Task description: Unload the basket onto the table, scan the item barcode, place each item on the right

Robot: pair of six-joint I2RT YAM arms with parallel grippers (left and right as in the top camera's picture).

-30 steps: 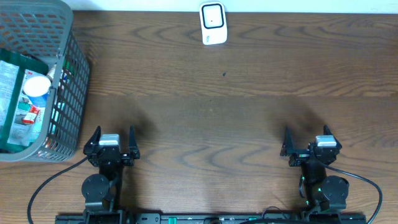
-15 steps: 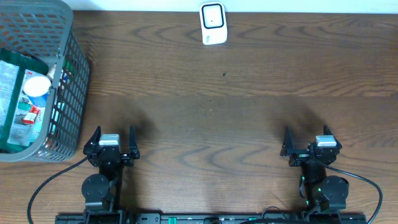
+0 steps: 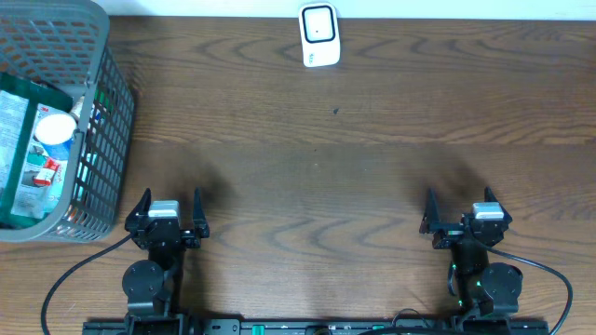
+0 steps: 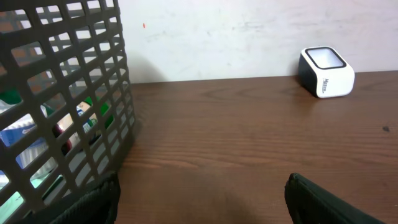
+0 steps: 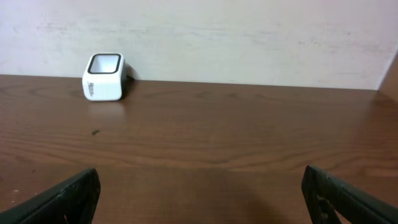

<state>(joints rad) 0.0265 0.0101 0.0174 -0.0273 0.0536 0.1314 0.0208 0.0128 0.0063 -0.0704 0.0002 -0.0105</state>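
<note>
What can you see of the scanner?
The scanner is a small white box, plastic by its look, with rounded corners, a black-framed pale window on its top face and small dark print on one side. It stands on the table at its far edge, near the wall; nothing rests on it.

Nothing can be read: the small dark print on the white scanner [image 4: 326, 73] at top centre and on the packages [image 3: 19, 140] in the basket [image 3: 114, 121] is too blurred.

a dark brown wood-grain table [image 3: 372, 177] fills the overhead view; along its far edge stands a plain off-white wall [image 5: 249, 37], faintly scuffed and smudged; the light is soft and even
</note>
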